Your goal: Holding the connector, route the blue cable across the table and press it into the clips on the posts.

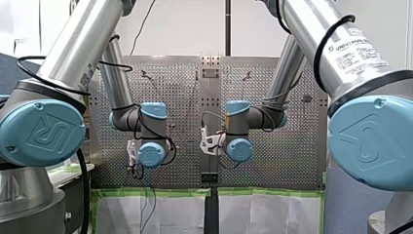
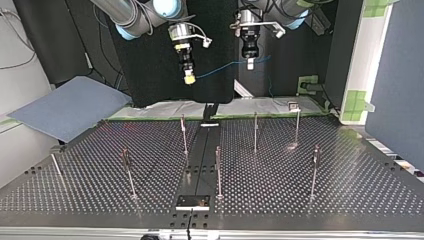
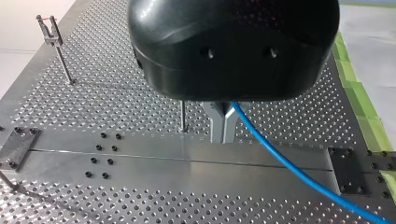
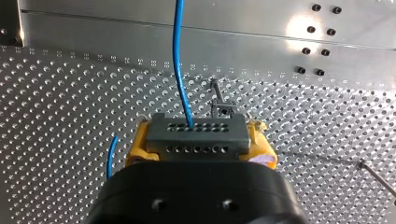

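High over the far side of the table, a thin blue cable (image 2: 230, 66) runs between both grippers. My right gripper (image 2: 189, 79), at the top view's left, has yellow pads (image 4: 135, 149) shut on a grey connector (image 4: 196, 135); the cable (image 4: 180, 60) leaves the connector's face. My left gripper (image 2: 250, 64), at the top view's right, has metal fingers (image 3: 223, 123) shut on the cable (image 3: 289, 163). Several thin posts with clips stand on the perforated table (image 2: 350, 185), such as one (image 2: 184, 135) and another (image 2: 255, 131). One clip post (image 4: 220, 102) lies below, just ahead of the connector.
A blue-grey mat (image 2: 65, 107) lies off the table at the top view's left. Green-taped white sheeting (image 2: 265, 106) borders the far edge. A smooth centre rail (image 3: 187, 154) splits the table, with a small black plate (image 2: 192, 201) at its near end. Another clip post (image 3: 53, 42) stands further off.
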